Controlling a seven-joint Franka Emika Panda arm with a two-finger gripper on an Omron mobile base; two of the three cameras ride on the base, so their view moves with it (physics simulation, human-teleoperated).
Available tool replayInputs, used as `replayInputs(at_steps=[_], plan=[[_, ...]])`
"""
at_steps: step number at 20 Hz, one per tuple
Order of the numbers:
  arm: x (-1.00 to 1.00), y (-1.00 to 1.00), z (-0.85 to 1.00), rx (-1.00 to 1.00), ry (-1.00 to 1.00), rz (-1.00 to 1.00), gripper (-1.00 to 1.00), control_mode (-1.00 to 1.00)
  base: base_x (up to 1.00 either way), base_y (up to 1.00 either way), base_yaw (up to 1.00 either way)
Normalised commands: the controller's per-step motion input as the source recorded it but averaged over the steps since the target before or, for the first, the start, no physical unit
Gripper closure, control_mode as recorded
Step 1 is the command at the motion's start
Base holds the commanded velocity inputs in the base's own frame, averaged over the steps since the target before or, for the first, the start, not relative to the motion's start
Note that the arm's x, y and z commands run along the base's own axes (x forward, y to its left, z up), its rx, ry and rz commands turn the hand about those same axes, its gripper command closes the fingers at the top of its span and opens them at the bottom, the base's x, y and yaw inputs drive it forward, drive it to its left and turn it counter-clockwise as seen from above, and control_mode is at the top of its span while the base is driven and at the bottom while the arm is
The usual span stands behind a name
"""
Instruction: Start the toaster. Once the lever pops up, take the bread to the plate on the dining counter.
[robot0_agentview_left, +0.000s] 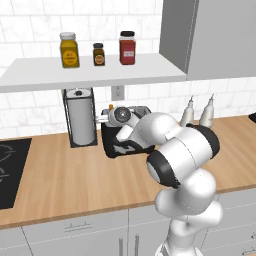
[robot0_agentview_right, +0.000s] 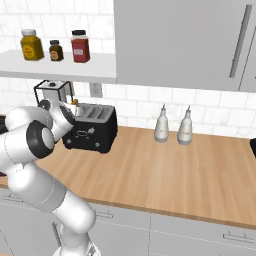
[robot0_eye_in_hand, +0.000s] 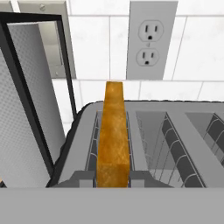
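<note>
1. The black boxy multi-slot toaster (robot0_agentview_right: 91, 128) stands in the left middle of the right base view, on the light-wood wall counter (robot0_agentview_right: 190, 170), backed against the white tiled wall. That probably keeps it near the pale wall socket (robot0_eye_in_hand: 148, 39), seen in the upper middle of the hand view.
2. The thin golden-brown slice of bread (robot0_eye_in_hand: 113, 131) stands upright, edge-on, in the leftmost slot at the centre of the hand view, its top risen above the slot rim. I judge it toasted and ready to lift.
3. The white arm's two-finger gripper (robot0_eye_in_hand: 113, 177) sits at the bottom of the hand view with its dark tips on either side of the slice's near end, the jaws pinching the bread.
4. The hand view gives the slot, the wire guides and the grip; only the left base view hides this behind the arm's white links.
5. The left base view shows the black wire-framed paper-towel holder (robot0_agentview_left: 80, 117) just beside the toaster in the upper left; the right base view adds two pale bottles (robot0_agentview_right: 172, 125), well apart to the toaster's right.
</note>
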Motion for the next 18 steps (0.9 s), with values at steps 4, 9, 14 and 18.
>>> replayInputs(at_steps=[4,9,14,18], plan=[[0.0,0.0,0.0,0.0,0.0,0.0,1.0,-1.0,0.0,0.0,0.0],[0.0,0.0,0.0,0.0,0.0,0.0,1.0,-1.0,0.0,0.0,0.0],[0.0,0.0,0.0,0.0,0.0,0.0,1.0,-1.0,0.0,0.0,0.0],[0.0,0.0,0.0,0.0,0.0,0.0,1.0,-1.0,0.0,0.0,0.0]])
